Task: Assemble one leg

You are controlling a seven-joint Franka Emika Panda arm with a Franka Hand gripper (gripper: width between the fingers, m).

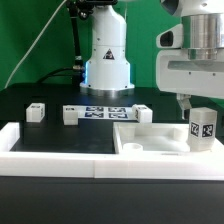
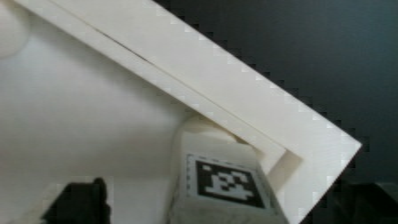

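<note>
The leg stands upright in a corner of the large white square part, at the exterior view's right, its tag facing the camera. The wrist view shows it tucked against that part's raised rim.

The end effector hangs just above the leg, spread and pinching nothing. One dark finger sits clear of the leg (the other finger is not plainly visible).

By my reading, the leg is placed at its corner. Whether it is fastened cannot be told, so seating it firmly probably remains. Another small white block lies loose on the black counter, well apart.
</note>
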